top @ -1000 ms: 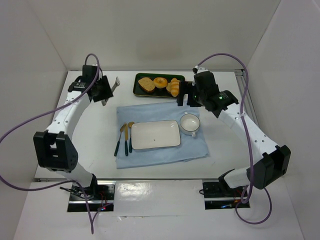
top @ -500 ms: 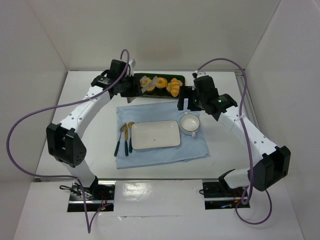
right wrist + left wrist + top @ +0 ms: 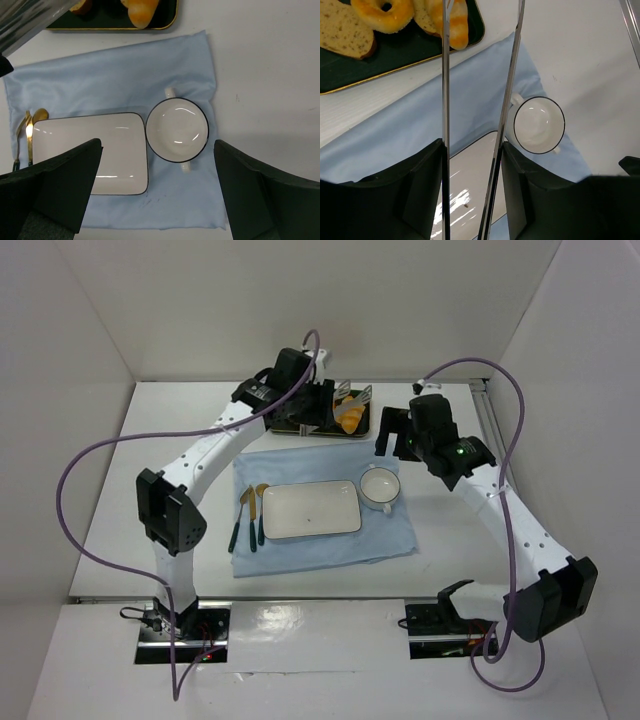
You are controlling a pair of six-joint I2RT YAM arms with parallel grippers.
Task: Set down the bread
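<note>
Bread (image 3: 349, 418) lies on the tray (image 3: 400, 52), twelve o'clock from the plate (image 3: 310, 510). My left fingers (image 3: 422, 190) clamp tongs (image 3: 444, 100) reaching toward it; right fingers (image 3: 55, 185) apart. I judge grasping and placing remain.

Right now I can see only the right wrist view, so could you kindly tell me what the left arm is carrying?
Observer: The left gripper holds metal tongs, with one blade against each finger.
Operator: Thank you. Where do the blades lead?
Observer: In the left wrist view they run up to the dark tray, and one blade crosses in front of the bread. The blade tips are cut off by the top of the frame.
</note>
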